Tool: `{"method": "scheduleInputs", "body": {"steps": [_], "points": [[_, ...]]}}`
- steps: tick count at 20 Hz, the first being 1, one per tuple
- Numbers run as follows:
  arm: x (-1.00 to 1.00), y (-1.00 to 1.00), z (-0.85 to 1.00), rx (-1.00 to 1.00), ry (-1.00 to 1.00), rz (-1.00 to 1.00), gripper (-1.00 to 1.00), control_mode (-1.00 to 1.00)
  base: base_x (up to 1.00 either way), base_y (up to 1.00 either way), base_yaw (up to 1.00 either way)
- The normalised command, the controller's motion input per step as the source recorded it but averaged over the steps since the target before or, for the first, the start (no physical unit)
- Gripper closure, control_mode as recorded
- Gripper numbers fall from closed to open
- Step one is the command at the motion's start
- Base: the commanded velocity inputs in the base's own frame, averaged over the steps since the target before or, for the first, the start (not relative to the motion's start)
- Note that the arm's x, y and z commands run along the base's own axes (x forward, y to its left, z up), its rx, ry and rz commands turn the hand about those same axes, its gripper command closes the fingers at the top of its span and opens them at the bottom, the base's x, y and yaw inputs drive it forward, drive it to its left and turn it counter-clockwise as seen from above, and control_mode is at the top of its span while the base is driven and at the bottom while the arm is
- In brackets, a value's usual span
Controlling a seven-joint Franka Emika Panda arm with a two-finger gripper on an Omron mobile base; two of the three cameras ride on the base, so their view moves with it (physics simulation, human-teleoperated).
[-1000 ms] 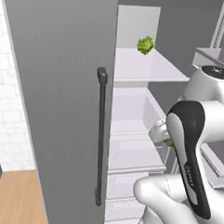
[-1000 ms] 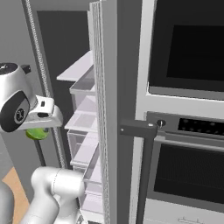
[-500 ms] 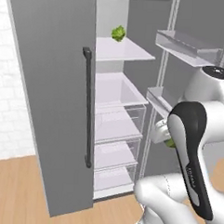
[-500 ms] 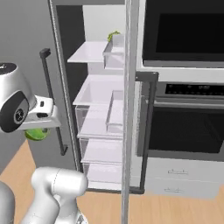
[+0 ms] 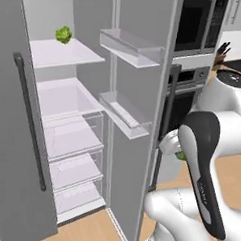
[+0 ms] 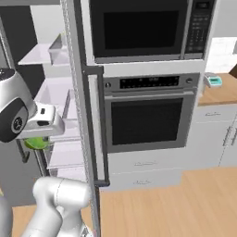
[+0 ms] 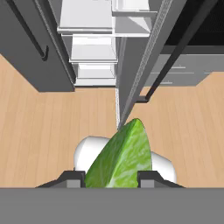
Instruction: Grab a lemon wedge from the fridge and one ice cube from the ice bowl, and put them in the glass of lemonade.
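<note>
The gripper (image 7: 111,177) has its jaws closed on the lemon wedge (image 7: 120,159), a dark finger (image 7: 72,178) pressed to each flank of it. The wedge stands on end between them, its long axis running straight out from the jaws and its pointed tip aimed away from the hand, toward the bottom corner of the open fridge (image 5: 72,115) door. Beyond that tip the door's thin edge runs away from the jaws, with the dark bar handle (image 7: 175,52) off to one side and the white drawers (image 7: 94,48) to the other. Bare wooden floor (image 7: 39,131) lies open on both sides of the jaws. From the left base view the arm is folded, its black-striped forearm upright, the hand tucked low beside the door edge with a sliver of green showing. A leafy green clump (image 5: 63,34) sits on the upper shelf, well away from the jaws.
</note>
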Motion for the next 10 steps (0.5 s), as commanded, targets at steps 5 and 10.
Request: {"method": "scheduleInputs", "body": {"steps": [5, 10], "points": [[0.0, 0.0, 0.0, 0.0, 0.0, 0.0, 1.0, 1.0, 0.0, -1.0, -0.32], [0.0, 0.0, 0.0, 0.0, 0.0, 0.0, 1.0, 1.0, 0.27, -1.0, -0.14]]}}
